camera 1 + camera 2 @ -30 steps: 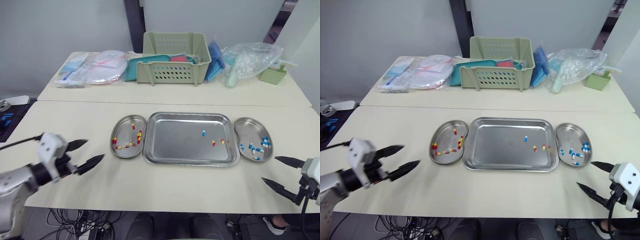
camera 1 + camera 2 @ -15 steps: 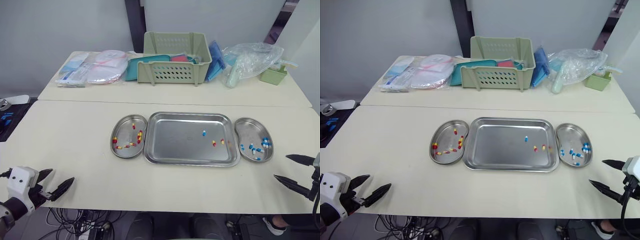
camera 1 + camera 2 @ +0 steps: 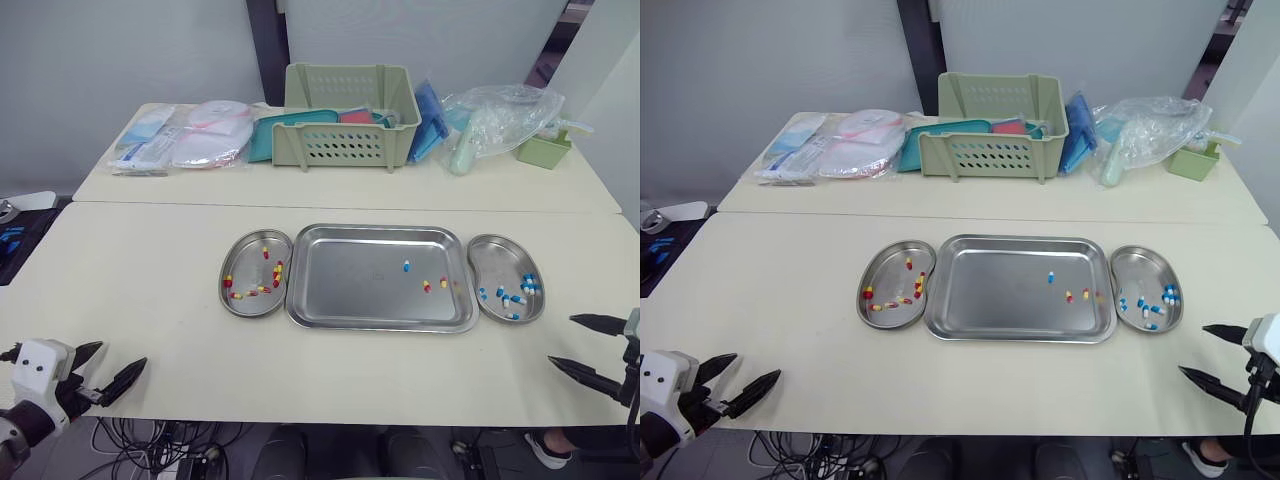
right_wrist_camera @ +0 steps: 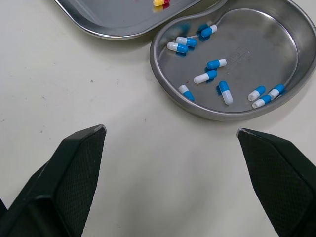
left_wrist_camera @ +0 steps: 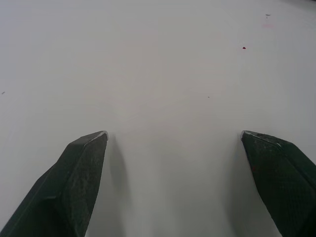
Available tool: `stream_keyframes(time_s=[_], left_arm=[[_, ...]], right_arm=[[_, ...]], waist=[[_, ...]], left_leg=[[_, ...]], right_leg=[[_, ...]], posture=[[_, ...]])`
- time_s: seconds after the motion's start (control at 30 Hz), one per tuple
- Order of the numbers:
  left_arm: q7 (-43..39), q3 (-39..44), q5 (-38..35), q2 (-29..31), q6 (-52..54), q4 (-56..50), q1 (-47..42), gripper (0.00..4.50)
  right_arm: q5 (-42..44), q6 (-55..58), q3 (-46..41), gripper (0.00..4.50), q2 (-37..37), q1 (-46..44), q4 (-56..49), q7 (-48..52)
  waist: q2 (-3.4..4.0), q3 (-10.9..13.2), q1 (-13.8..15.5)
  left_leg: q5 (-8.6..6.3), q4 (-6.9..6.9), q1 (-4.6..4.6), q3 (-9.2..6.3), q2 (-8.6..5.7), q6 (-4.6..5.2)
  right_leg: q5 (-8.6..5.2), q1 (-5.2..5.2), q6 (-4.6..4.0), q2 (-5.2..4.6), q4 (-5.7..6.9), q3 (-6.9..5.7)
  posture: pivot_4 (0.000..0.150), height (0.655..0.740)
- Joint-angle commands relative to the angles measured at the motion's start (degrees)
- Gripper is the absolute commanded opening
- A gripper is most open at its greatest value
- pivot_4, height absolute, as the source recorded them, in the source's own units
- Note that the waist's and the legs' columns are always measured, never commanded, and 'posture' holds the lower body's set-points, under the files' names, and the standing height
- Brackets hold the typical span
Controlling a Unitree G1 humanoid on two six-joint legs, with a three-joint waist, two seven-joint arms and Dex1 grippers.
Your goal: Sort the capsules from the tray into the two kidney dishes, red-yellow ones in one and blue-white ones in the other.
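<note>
A steel tray (image 3: 340,290) lies mid-table and holds one blue-white capsule (image 3: 406,266) and two red-yellow capsules (image 3: 427,287). At its left a kidney dish (image 3: 248,272) holds several red-yellow capsules (image 3: 278,268). The kidney dish (image 3: 500,262) at its right holds several blue-white capsules (image 4: 212,64). My left gripper (image 3: 122,354) is open over bare table by the front left edge, far from the dishes. My right gripper (image 3: 561,340) is open at the front right, just short of the blue-white dish (image 4: 163,79), with nothing between its fingers.
Along the back stand a green basket (image 3: 350,115), flat packets (image 3: 190,135) at the left, a clear plastic bag (image 3: 500,120) and a small green box (image 3: 545,150) at the right. The table's front edge runs close under both grippers.
A second ago my left gripper was near the red-yellow dish; it has since drawn back to the front left edge. My right gripper has shifted slightly outward to the right.
</note>
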Motion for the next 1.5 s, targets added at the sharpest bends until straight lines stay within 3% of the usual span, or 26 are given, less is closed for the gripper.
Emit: stream_keyframes(time_s=[0.03,0.4,0.9,1.5], left_arm=[[-0.29,0.11,-0.17,0.18,-2.19,1.05,0.15,4.48],[-0.95,-1.11,0.0,1.29,-3.06,1.72,-1.7,4.48],[-1.18,-1.3,-2.82,-1.36,-3.08,-5.2,0.64,4.48],[2.28,0.01,-5.73,-2.33,1.75,-11.41,3.17,4.48]], right_arm=[[-0.03,-0.79,-2.1,4.5,-0.58,0.0,-1.05,0.29],[1.69,0.65,-1.87,4.5,1.92,1.33,-7.44,-0.76],[1.94,2.98,8.49,4.5,15.43,4.71,-26.57,-12.6],[-1.15,-1.17,14.31,4.5,17.09,2.26,-23.16,-16.04]], waist=[[0.0,0.0,0.01],[0.01,0.0,0.01],[-0.04,-0.06,0.04],[-0.19,-0.15,0.03]], left_leg=[[0.0,0.0,0.0,0.0,0.0,0.0],[0.0,0.0,0.0,0.0,0.0,0.0],[0.0,-0.01,-0.01,-0.04,0.03,-0.01],[0.0,0.0,0.01,-0.04,0.03,0.0]], right_leg=[[0.0,0.0,0.0,0.0,0.0,0.0],[0.0,0.0,0.0,0.0,0.0,-0.01],[0.0,0.0,0.0,0.01,0.01,-0.03],[0.0,0.0,0.0,0.01,0.03,-0.03]], posture=[[0.15,0.739],[0.15,0.739],[0.15,0.739],[0.15,0.739]])
